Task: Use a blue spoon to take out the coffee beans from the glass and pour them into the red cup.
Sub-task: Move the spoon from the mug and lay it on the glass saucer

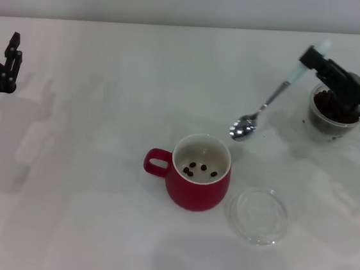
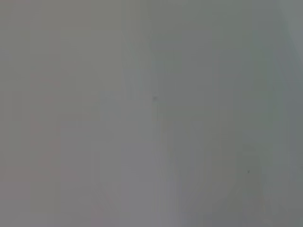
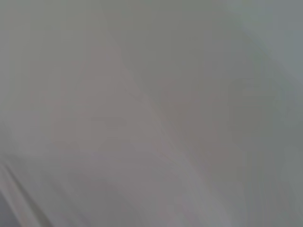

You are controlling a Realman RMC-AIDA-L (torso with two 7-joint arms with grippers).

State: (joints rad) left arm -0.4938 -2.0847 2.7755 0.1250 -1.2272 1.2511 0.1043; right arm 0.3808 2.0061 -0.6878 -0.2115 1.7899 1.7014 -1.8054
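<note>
In the head view my right gripper (image 1: pixel 311 58) is shut on the pale blue handle of the blue spoon (image 1: pixel 267 105) at the upper right. The spoon slants down to the left, and its shiny bowl hangs above the table, above and to the right of the red cup (image 1: pixel 198 182). I cannot tell whether beans lie in the bowl. The red cup stands at centre with several coffee beans (image 1: pixel 199 169) inside. The glass (image 1: pixel 332 115) with a heap of beans stands at the right, partly behind my right arm. My left gripper (image 1: pixel 7 59) is parked at the far left.
A flat clear glass dish (image 1: pixel 256 215) lies right of the red cup, near the front. The white table (image 1: pixel 85 183) spreads all around. Both wrist views show only a blurred grey surface.
</note>
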